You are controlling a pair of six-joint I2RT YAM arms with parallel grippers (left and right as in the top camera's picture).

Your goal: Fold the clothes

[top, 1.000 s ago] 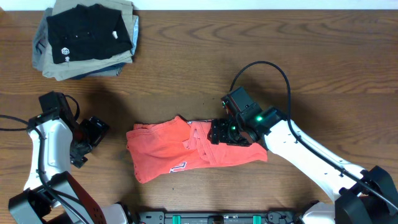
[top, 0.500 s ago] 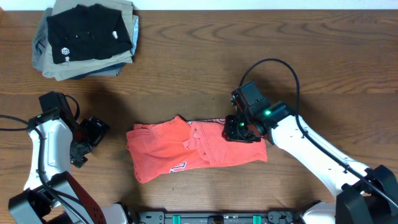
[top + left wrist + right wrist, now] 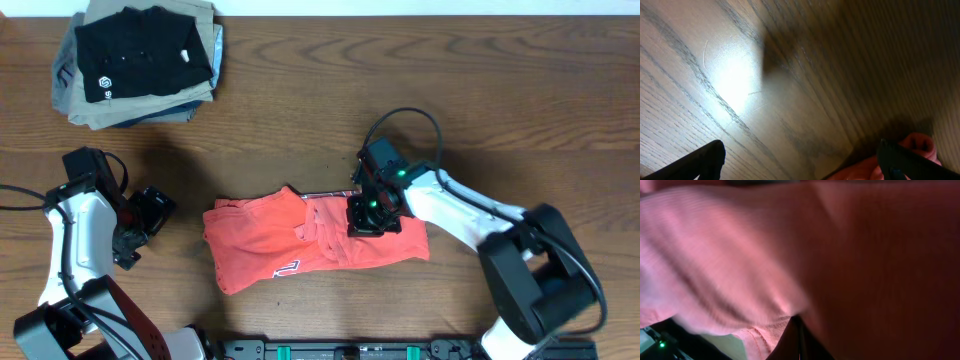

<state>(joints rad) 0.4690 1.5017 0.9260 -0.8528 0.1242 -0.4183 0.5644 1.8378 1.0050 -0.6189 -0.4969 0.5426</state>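
Right claw (image 3: 363,214) of mine is pinched tight on the coral-red T-shirt (image 3: 265,240), near its right end. From my right wrist red cloth (image 3: 865,255) fills almost the whole view, blurred and very close, with the dark, closed fingertips at the bottom centre. From overhead my own gripper body covers the place where the jaws meet the fabric, so I cannot tell which fold or hem I have.

The T-shirt lies bunched and partly folded on the table (image 3: 400,90), front and centre. Just a scrap of its white lettering (image 3: 288,267) shows near the front edge.

My left claw (image 3: 143,228) is spread wide with nothing in it, off to the left of the shirt and apart from it. Its wrist view shows mostly bare table top, with the two fingertips (image 3: 705,159), cut off by the lower edge, and a corner of red cloth (image 3: 920,145).

A stack of folded garments (image 3: 140,60) sits at the far left corner, a black shirt on top.
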